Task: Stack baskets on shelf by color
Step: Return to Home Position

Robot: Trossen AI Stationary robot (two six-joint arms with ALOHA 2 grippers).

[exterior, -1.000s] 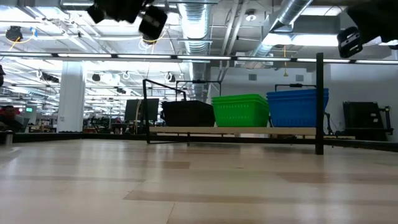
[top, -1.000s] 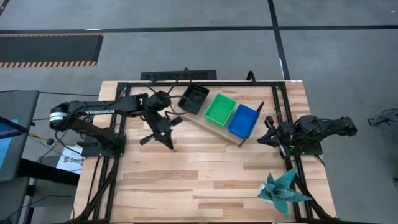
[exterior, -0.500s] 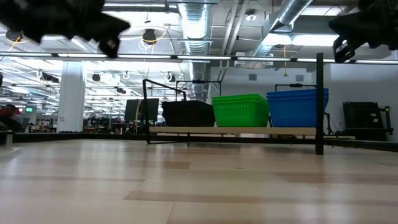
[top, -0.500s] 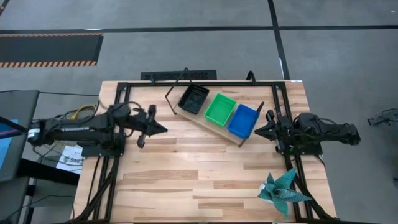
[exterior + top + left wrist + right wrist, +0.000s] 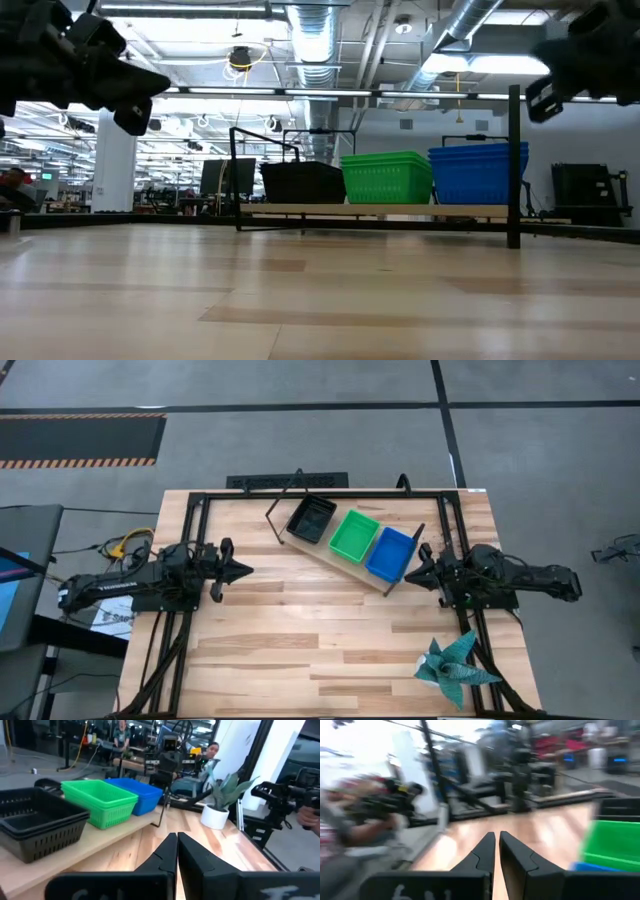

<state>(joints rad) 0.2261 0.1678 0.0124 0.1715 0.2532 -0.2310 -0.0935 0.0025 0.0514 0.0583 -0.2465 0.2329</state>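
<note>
Left jaws shut, right slightly open; both empty. Left gripper (image 5: 243, 570) at left edge of table (image 5: 300, 650); right gripper (image 5: 413, 573) at right edge, near end of shelf (image 5: 322, 556). Baskets (image 5: 355, 535) stacked on shelf, far centre: black, green, blue. Draw your arms back level; don't clip shelf.

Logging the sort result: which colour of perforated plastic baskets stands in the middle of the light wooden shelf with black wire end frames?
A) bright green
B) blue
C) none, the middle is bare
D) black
A: on the light wooden shelf, the bright green perforated plastic baskets stand between the black baskets and the blue baskets, in both the high and low views.
</note>
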